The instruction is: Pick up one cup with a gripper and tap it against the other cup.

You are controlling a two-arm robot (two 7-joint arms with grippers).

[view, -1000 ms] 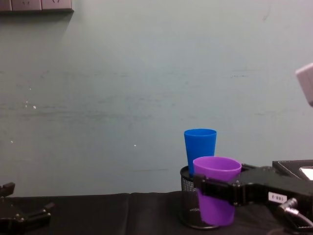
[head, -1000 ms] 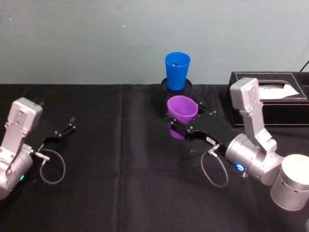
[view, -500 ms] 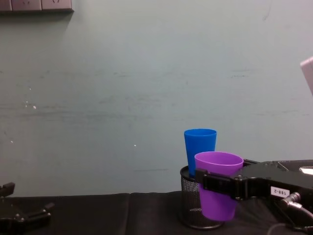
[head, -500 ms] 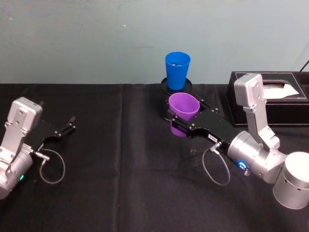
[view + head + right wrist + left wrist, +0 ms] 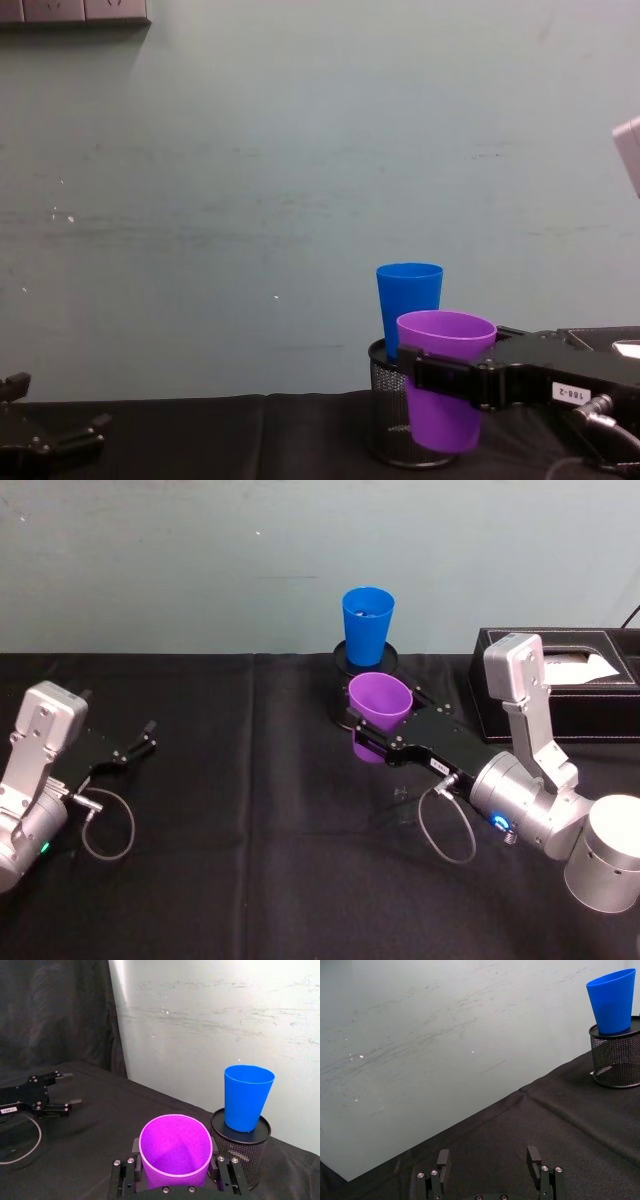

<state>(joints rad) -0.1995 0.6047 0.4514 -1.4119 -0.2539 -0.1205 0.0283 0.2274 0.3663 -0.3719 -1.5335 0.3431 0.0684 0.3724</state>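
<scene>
Head view is showing the right gripper (image 5: 388, 725) clamping the purple cup (image 5: 379, 695) by its sides and holding it clear of the worktop (image 5: 250, 830), just in front of the blue cup (image 5: 367, 625). The blue cup is standing on a mesh holder (image 5: 240, 1155). Pickup looks done, and the tap is calling for a short rise and push toward the blue cup. The left gripper (image 5: 150, 736) is lying open, well apart from the blue cup.

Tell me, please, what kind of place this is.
Probably a robot test bench: black-clothed table, bare wall, right gripper holding a purple cup near a blue cup, left gripper parked on the left.
</scene>
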